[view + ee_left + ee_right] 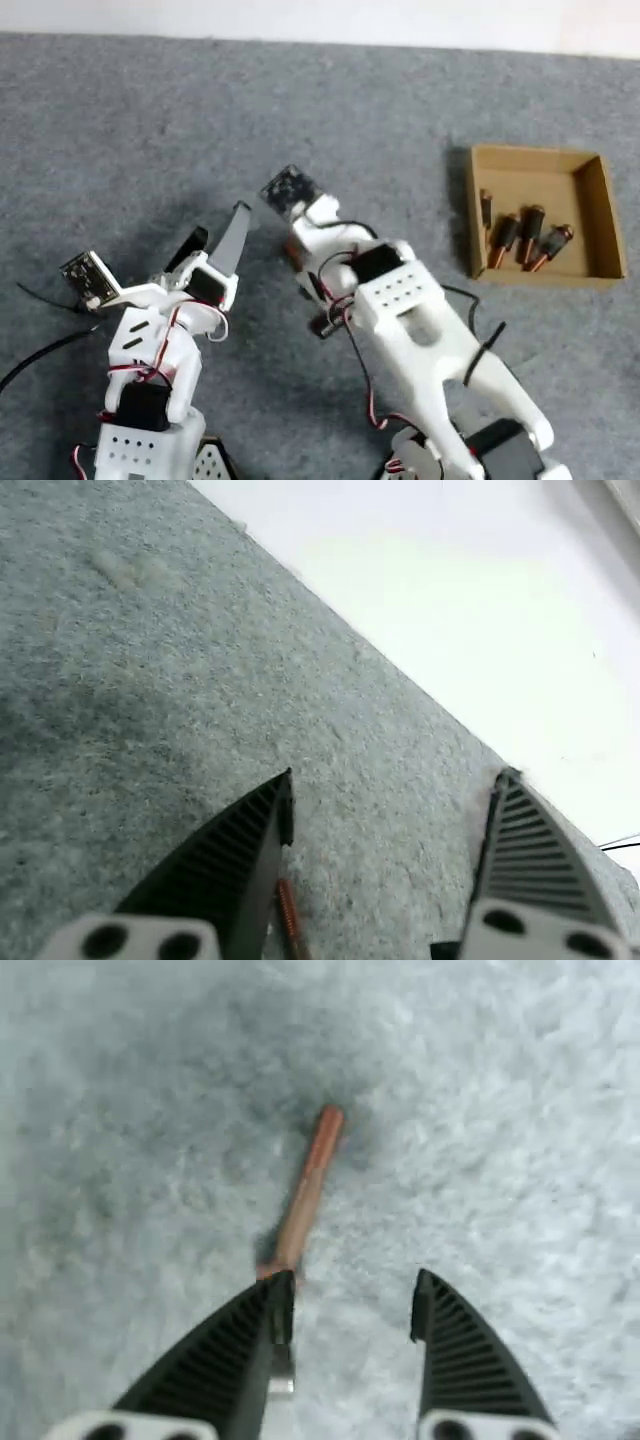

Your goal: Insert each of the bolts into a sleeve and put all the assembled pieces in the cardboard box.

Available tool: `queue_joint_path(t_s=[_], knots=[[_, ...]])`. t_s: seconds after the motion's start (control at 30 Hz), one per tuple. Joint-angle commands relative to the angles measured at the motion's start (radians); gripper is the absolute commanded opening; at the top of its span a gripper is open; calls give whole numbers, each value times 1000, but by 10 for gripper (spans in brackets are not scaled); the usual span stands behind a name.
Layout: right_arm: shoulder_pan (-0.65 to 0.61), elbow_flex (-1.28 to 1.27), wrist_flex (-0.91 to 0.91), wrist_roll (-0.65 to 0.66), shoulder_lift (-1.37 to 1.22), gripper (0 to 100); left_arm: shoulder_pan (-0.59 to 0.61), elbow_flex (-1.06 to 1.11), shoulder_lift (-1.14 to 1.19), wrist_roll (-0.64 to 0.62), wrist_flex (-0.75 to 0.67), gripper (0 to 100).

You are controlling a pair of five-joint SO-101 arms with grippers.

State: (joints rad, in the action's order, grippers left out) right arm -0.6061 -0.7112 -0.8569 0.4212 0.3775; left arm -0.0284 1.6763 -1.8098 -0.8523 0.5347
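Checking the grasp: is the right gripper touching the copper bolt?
Cannot tell. Right wrist view: the bolt ends at one fingertip of the open right gripper, but whether they meet is unclear.

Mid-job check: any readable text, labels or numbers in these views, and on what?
None readable.
The brown cardboard box shows plain walls.
The copper-coloured bolt shows no marks.
Anything printed on the dark circuit board at an arm's wrist is too small to read.

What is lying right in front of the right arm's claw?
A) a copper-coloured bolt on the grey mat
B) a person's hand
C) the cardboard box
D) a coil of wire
A: the right wrist view shows a copper-coloured bolt lying loose on the grey mat, just ahead of the open right gripper.
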Motion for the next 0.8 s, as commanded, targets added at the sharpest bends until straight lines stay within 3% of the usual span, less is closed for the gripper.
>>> queue_joint_path(t_s=[0.0,0.2,0.77], knots=[[-45,-68,-22,129,47,166,5,13,-18,-8,-35,295],[-145,-236,18,262,8,166,5,13,-18,-6,-35,295],[-119,-262,160,269,-217,139,5,13,-18,-6,-35,295]])
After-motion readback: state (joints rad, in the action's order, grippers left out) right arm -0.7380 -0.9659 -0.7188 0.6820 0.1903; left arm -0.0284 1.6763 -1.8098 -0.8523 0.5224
